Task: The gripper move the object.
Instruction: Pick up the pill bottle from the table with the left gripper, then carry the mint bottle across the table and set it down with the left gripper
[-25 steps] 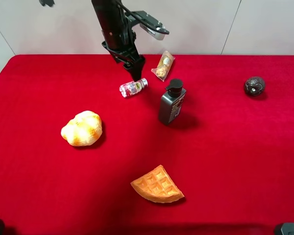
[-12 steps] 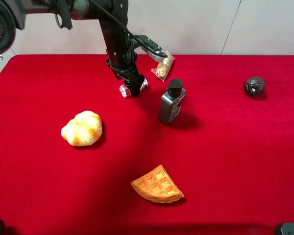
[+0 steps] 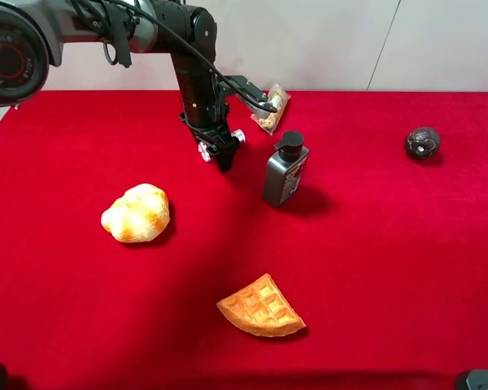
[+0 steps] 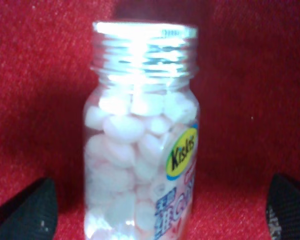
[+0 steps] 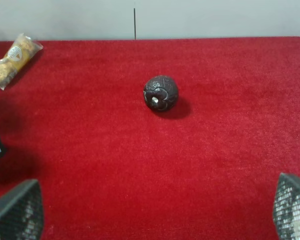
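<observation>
**Exterior high view.** The left gripper (image 3: 222,150) is down at the red cloth (image 3: 374,268), near its far edge and a little left of the middle. It straddles the lying candy bottle (image 3: 238,136), whose two ends show on either side of the claw. A grey pump bottle (image 3: 285,171) stands just beside it, and a snack packet (image 3: 270,110) lies nearer the far edge.

**Left wrist view.** The fingertips (image 4: 25,210) stand wide apart, clear of the bottle (image 4: 142,145) on both sides, and hold nothing. The bottle is clear plastic, packed with pale pink-white tablets. It has a ribbed pale cap and a pink-and-white label bearing a yellow-green oval. A sound grasp likely calls for closing squarely on the round body, centred, since the smooth wall may roll or slip.

**Right wrist view.** The right gripper (image 5: 152,210) is spread wide and empty. It hangs over the cloth near a dark ball (image 5: 161,93).
</observation>
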`<state>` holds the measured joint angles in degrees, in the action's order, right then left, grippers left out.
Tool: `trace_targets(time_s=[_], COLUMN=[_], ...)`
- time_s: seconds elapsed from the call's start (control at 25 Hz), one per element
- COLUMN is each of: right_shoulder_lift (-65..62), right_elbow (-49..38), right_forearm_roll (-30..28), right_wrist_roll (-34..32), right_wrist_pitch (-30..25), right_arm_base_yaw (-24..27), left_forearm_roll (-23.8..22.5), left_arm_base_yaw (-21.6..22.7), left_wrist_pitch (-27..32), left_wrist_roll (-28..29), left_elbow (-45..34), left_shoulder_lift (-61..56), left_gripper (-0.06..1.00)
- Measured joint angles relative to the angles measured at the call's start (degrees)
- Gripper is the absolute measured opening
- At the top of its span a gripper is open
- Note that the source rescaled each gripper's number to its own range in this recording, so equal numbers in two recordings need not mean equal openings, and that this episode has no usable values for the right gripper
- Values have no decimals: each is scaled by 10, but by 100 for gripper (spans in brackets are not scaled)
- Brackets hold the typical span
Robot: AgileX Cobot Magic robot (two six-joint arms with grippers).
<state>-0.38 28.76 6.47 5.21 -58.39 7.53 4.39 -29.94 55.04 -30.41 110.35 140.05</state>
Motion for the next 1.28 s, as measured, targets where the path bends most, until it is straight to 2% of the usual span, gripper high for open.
trace_targets(time_s=[0.08,0.44,0.52,1.12,1.28], right_shoulder_lift=[0,0,0,0,0], right_elbow=[0,0,0,0,0], right_forearm_roll=[0,0,0,0,0], right_wrist_roll=[0,0,0,0,0], right_wrist_pitch=[0,0,0,0,0], right_arm_base_yaw=[0,0,0,0,0], left_forearm_roll=[2,2,2,2,1], left_arm_base_yaw=[0,0,0,0,1], left_wrist_pitch=[0,0,-1,1,21], left_wrist_roll=[-3,-6,-6,-3,6], left_elbow=[0,0,0,0,16], left_shoulder_lift=[1,1,1,1,1], left_gripper=[60,8,0,0,0])
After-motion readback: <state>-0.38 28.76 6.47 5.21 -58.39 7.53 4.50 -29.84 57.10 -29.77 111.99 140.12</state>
